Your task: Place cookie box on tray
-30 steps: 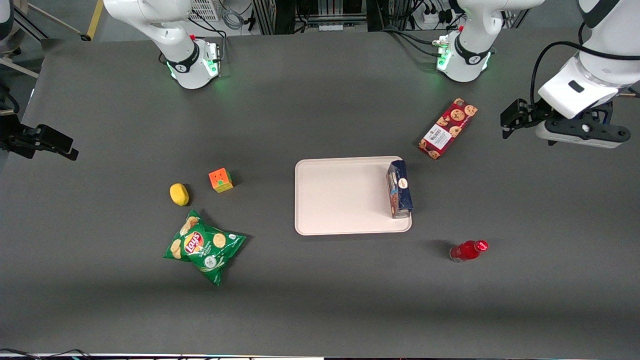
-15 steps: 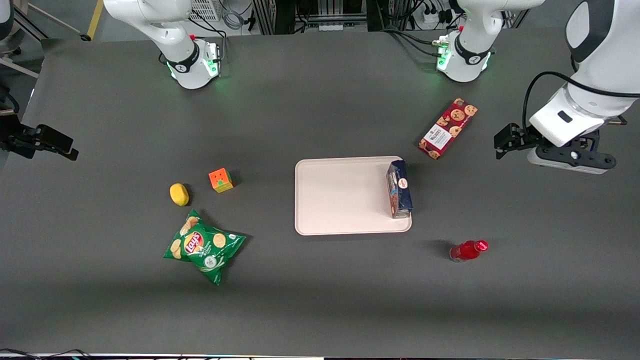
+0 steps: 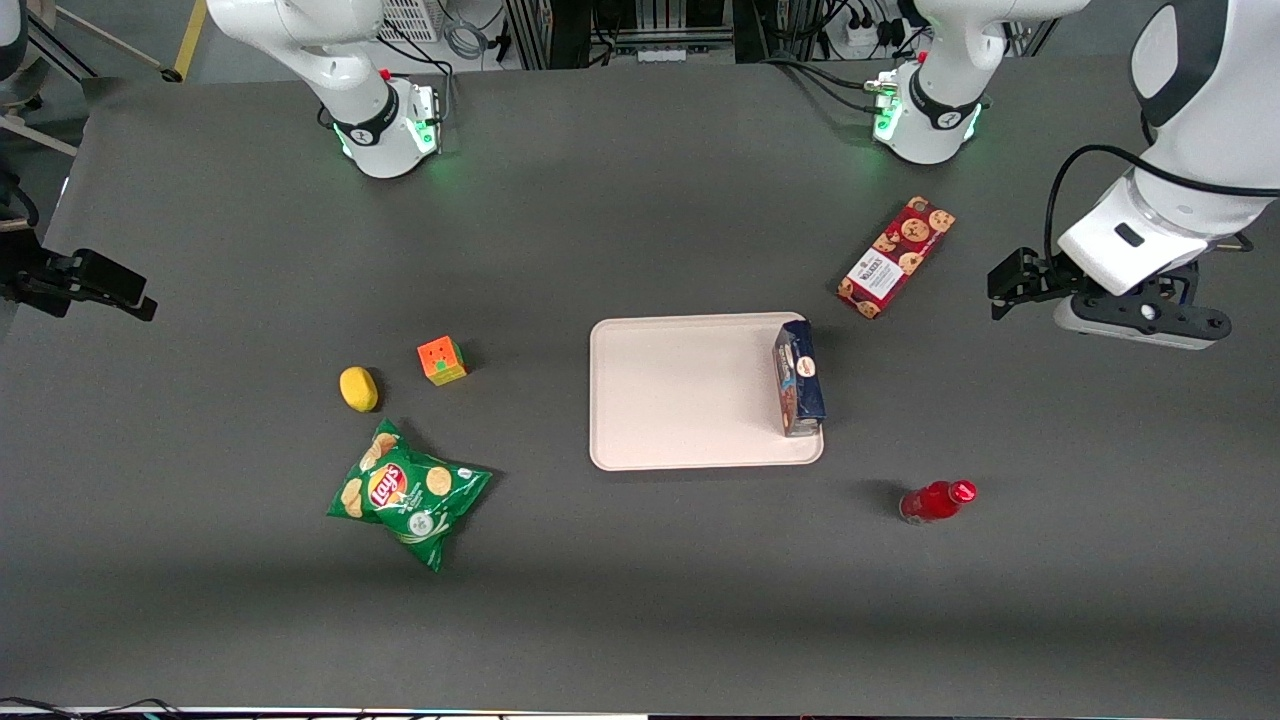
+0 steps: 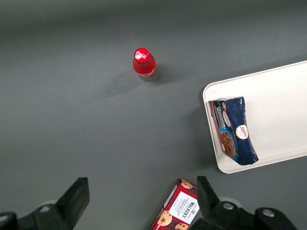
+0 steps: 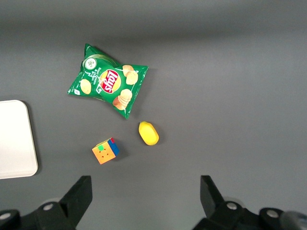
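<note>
The cookie box [image 3: 800, 378], a long navy carton with a small round white mark, lies on the pale cream tray [image 3: 680, 390], along the tray edge toward the working arm's end. The left wrist view also shows the cookie box [image 4: 235, 132] inside the rim of the tray [image 4: 283, 105]. My gripper [image 3: 1135, 318] hangs high over the table at the working arm's end, well apart from the tray. The gripper [image 4: 142, 199] is open, and only table surface and a corner of the red box show between its fingers.
A red cookie box [image 3: 897, 257] lies on the table, farther from the front camera than the tray. A red bottle [image 3: 935, 500] stands nearer the camera. A green chips bag [image 3: 408, 492], a yellow lemon [image 3: 358, 388] and a colour cube [image 3: 442, 360] lie toward the parked arm's end.
The gripper came nearer to the front camera and a little toward the table's middle, then nearly stopped. The cookie box and tray have not moved.
</note>
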`<act>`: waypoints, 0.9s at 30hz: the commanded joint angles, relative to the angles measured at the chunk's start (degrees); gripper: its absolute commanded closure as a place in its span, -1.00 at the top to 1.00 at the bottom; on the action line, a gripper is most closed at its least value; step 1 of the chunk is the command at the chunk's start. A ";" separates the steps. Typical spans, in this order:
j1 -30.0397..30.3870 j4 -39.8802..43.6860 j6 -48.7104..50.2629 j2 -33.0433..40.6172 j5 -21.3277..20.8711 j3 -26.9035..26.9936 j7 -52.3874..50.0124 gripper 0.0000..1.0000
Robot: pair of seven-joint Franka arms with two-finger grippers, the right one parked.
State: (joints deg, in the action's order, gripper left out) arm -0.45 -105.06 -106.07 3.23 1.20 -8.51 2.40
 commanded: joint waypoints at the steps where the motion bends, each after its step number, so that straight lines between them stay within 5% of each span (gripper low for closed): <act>1: -1.13 0.56 0.07 0.02 -0.68 0.95 0.24 1.00; 27: -1.04 0.56 0.95 -0.15 -0.76 0.95 0.24 1.00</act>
State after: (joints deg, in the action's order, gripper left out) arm -0.45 -105.06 -106.03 3.10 1.16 -8.46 2.40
